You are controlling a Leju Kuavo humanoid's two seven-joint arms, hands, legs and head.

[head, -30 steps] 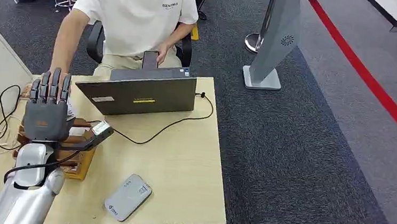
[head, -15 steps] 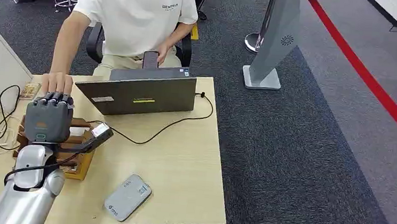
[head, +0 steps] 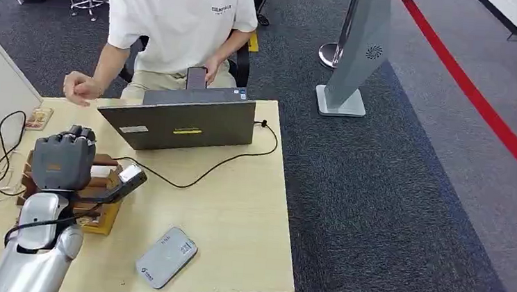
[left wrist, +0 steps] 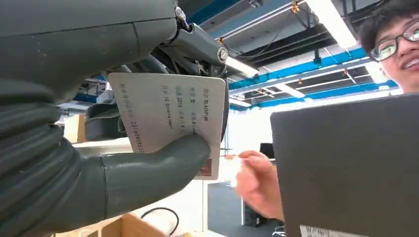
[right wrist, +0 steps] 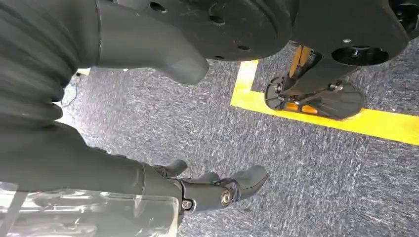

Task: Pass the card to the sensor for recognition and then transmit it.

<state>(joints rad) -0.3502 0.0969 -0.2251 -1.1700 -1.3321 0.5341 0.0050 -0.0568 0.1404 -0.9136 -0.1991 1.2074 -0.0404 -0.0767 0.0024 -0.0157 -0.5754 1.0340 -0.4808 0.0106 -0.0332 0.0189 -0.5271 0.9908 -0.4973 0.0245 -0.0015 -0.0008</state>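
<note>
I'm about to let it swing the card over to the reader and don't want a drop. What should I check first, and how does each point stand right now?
1. Card held: ok, the left robot hand pins it between thumb and fingers.
2. Grip firm enough for the swing: cannot tell.
3. Person's hand clear of the robot hand: ok, it is raised near the table's far edge.
4. Reader reachable and uncovered: ok, it lies flat near the table's front edge.
5. Path over the black cable: ok, it lies flat on the table.
6. Right robot hand out of the way: ok, hanging above the floor, holding nothing.
</note>
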